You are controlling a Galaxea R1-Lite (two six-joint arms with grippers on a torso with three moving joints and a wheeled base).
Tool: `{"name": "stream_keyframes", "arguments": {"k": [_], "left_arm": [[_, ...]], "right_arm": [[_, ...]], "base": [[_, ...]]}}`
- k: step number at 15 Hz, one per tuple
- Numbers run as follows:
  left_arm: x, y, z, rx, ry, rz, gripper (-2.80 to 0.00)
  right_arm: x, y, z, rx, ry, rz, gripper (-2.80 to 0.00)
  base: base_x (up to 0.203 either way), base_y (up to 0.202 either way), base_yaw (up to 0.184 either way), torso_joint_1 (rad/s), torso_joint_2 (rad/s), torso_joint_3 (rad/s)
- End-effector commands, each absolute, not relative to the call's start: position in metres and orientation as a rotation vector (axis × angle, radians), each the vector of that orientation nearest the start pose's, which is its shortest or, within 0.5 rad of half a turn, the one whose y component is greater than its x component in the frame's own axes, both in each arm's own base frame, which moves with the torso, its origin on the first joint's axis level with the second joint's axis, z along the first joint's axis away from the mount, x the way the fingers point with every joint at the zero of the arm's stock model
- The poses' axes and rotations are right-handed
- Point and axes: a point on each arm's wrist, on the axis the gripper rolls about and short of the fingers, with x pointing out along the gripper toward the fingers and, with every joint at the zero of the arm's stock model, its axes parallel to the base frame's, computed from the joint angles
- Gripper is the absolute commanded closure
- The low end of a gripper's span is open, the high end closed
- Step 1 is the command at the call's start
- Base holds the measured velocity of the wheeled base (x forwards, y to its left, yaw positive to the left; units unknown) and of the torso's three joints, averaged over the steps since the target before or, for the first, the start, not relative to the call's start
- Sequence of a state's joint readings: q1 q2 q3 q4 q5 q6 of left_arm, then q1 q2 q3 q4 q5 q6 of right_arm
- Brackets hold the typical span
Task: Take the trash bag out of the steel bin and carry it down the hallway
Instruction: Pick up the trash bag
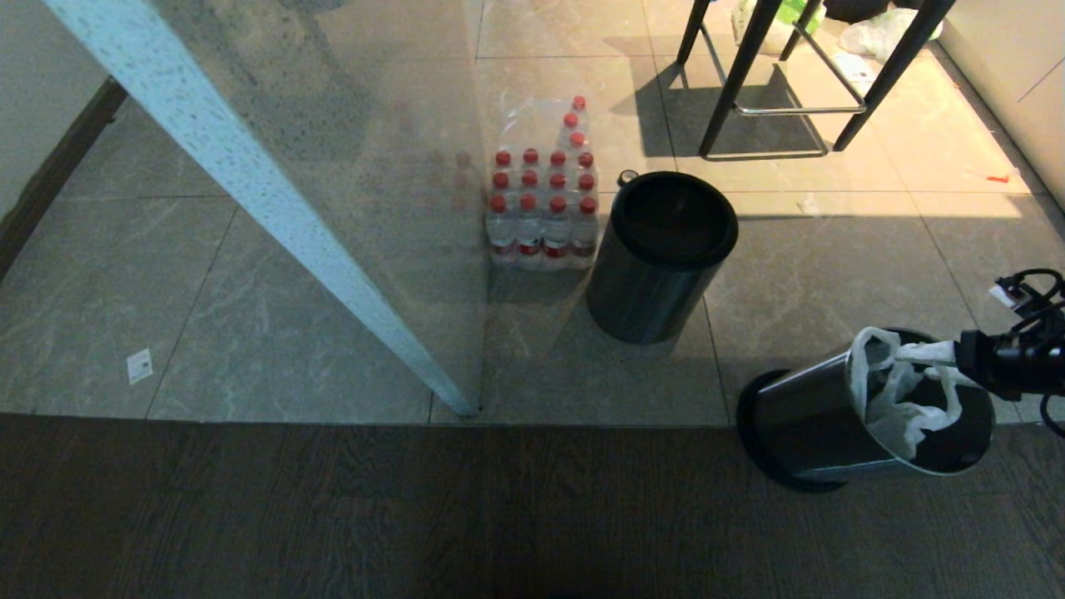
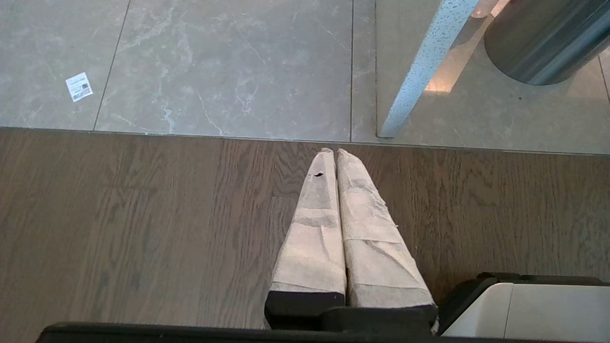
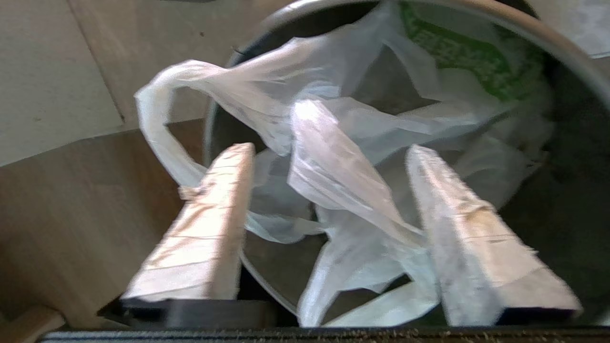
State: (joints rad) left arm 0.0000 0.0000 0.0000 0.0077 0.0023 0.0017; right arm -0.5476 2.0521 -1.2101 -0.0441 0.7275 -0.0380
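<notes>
The steel bin (image 1: 799,416) stands tilted at the lower right, on the line where tile meets wood floor, with its mouth leaning towards my right arm. The white trash bag (image 1: 894,391) hangs crumpled in its mouth, one loop handle over the rim. My right gripper (image 1: 936,353) reaches in from the right edge. In the right wrist view the right gripper (image 3: 329,148) is open. Folds of the trash bag (image 3: 333,119) lie loose between its taped fingers (image 3: 209,228), with green print showing near the bin's rim (image 3: 562,43). My left gripper (image 2: 332,152) is shut and empty above the wood floor.
A second, dark bin (image 1: 657,249) stands upright in the middle beside a wrapped pack of red-capped bottles (image 1: 541,208). A pale slanted post (image 1: 250,191) crosses the left. Black stool legs (image 1: 765,83) and white bags (image 1: 882,33) are at the back right.
</notes>
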Motion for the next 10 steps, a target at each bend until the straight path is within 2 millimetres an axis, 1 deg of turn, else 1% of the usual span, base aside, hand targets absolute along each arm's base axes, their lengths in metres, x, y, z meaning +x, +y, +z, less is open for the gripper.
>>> {"name": "stream_keyframes", "arguments": {"k": [1, 4, 6, 10], "left_arm": [[-0.023, 0.000, 0.075, 0.002, 0.008, 0.003, 0.00], [-0.023, 0.000, 0.075, 0.002, 0.008, 0.003, 0.00], [-0.023, 0.000, 0.075, 0.002, 0.008, 0.003, 0.00], [-0.023, 0.000, 0.075, 0.002, 0.008, 0.003, 0.00]], "right_arm": [[0.336, -0.181, 0.119, 0.437, 0.633, 0.200, -2.80], [0.347, -0.174, 0.118, 0.480, 0.626, 0.264, -2.80], [0.349, -0.173, 0.121, 0.514, 0.623, 0.266, -2.80], [0.352, -0.169, 0.119, 0.524, 0.627, 0.297, -2.80]], "base": [[0.000, 0.000, 0.000, 0.000, 0.00, 0.000], [0.000, 0.000, 0.000, 0.000, 0.00, 0.000], [0.000, 0.000, 0.000, 0.000, 0.00, 0.000], [0.000, 0.000, 0.000, 0.000, 0.00, 0.000]]}}
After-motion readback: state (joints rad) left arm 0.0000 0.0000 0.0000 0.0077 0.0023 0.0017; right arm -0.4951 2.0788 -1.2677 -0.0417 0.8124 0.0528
